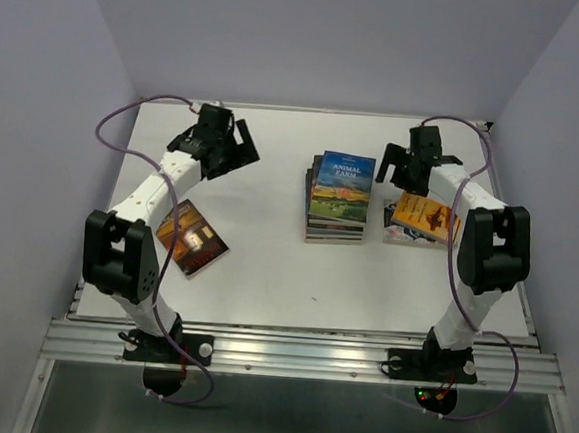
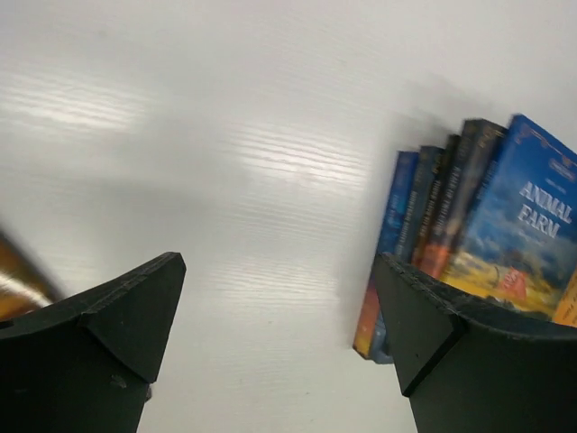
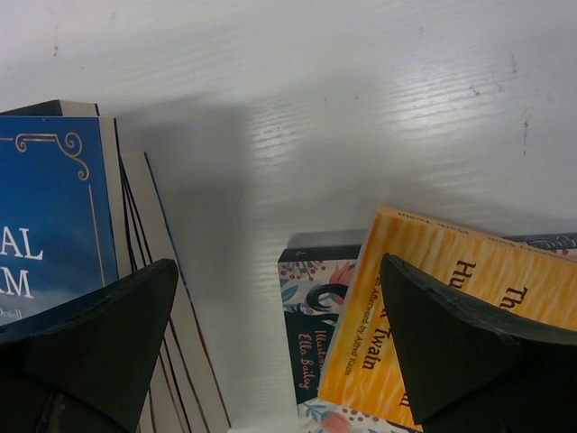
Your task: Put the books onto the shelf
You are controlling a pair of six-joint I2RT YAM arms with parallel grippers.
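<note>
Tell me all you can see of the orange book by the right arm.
The orange book is a thin paperback with a streaked yellow-orange cover and dark lettering; "Twain" is readable. It lies flat, face up, askew on a dark floral book, to the right of the Animal Farm stack. The open right gripper hangs just above.

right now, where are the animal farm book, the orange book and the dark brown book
animal farm book [image 1: 342, 184]: top view, middle of its cover
orange book [image 1: 423, 216]: top view, middle of its cover
dark brown book [image 1: 192, 237]: top view, middle of its cover
</note>
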